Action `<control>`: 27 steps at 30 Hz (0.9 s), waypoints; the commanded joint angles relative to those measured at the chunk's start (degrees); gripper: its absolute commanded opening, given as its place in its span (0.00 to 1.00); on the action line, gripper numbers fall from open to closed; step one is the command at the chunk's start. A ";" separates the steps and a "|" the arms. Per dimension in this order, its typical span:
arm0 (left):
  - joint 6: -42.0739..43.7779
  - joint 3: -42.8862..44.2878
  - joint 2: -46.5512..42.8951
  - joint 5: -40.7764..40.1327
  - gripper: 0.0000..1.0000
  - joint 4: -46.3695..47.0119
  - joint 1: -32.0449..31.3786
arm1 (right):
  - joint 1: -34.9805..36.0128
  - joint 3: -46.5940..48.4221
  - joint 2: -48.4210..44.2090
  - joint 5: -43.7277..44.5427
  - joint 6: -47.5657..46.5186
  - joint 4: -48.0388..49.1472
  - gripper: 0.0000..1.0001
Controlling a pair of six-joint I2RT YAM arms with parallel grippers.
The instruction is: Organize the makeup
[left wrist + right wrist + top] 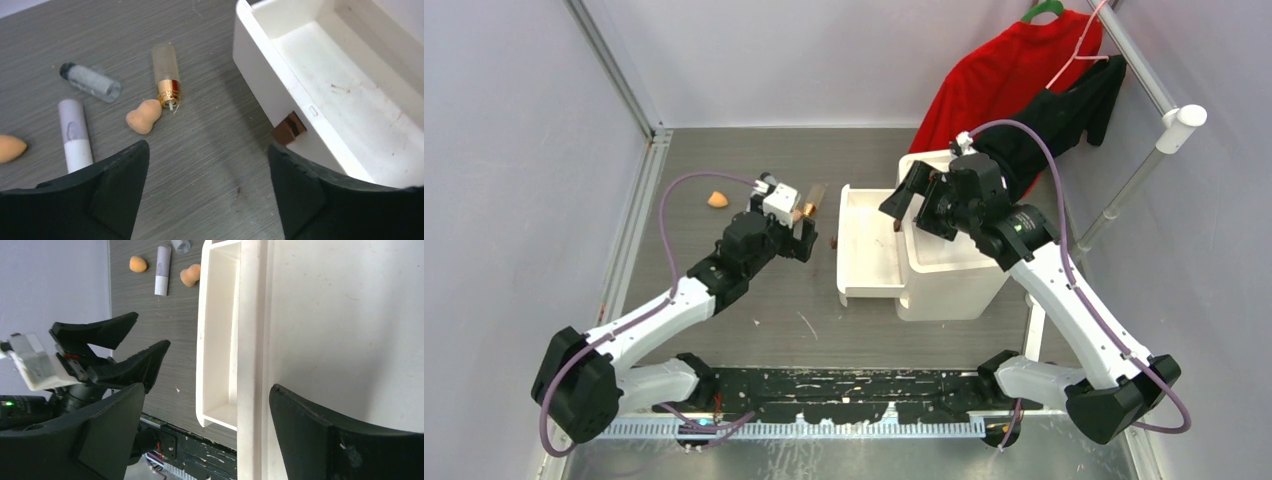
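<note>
My left gripper [804, 235] is open and empty, hovering over the table just left of the open white drawer [869, 245]. The left wrist view shows the gripper [207, 150] with its jaws wide apart, and beyond them a gold-brown bottle [167, 75], a pink-tan sponge [144, 116], a clear vial [91, 83], a white tube [75, 135] and an orange sponge [10, 148], all lying on the table. The drawer [350, 90] is empty inside. My right gripper [914, 200] is open and empty above the white drawer box [345, 315]. The navy compact and brown palette are out of view.
The drawer has a small brown handle [289, 128] on its front. Red and black clothes [1014, 80] hang on a rack at the back right, behind the box. A metal rail [639, 190] runs along the table's left side.
</note>
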 commanded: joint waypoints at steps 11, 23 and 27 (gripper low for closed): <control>-16.81 30.79 15.37 -9.58 0.91 -42.73 10.85 | 0.01 1.30 -1.94 0.47 -1.02 0.57 1.00; -16.10 44.48 36.84 -9.63 0.85 -52.19 18.59 | -0.01 1.86 -2.03 0.60 -1.02 0.13 1.00; -13.31 44.76 40.14 -6.73 0.85 -48.48 20.26 | -0.01 2.37 -0.88 0.11 -1.16 0.18 1.00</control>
